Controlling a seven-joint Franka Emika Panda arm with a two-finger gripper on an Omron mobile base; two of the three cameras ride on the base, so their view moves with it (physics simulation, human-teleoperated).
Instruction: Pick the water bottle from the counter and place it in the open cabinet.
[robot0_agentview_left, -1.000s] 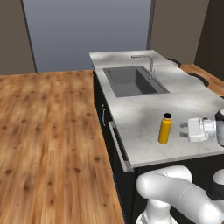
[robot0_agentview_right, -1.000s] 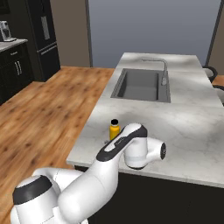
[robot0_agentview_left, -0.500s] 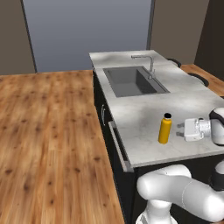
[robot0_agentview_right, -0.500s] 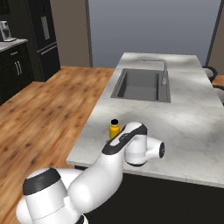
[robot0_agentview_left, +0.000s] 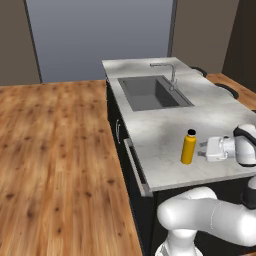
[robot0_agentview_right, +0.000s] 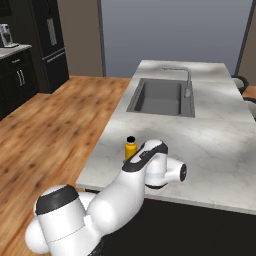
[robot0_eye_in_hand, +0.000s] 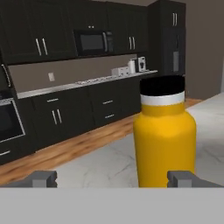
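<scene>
- Your water bottle (robot0_agentview_left: 188, 148) stands upright on the marbled tabletop (robot0_agentview_left: 165, 134), near its front edge, at 6 o'clock from the sink (robot0_agentview_left: 152, 92).
- Your pincer (robot0_agentview_left: 201, 149) lies level at the bottle's 3 o'clock, just beside it, jaws spread wide and holding nothing.
- In the hand view the bottle (robot0_eye_in_hand: 164, 136) sits right of centre, overlapping the right fingertip (robot0_eye_in_hand: 183, 178).
</scene>
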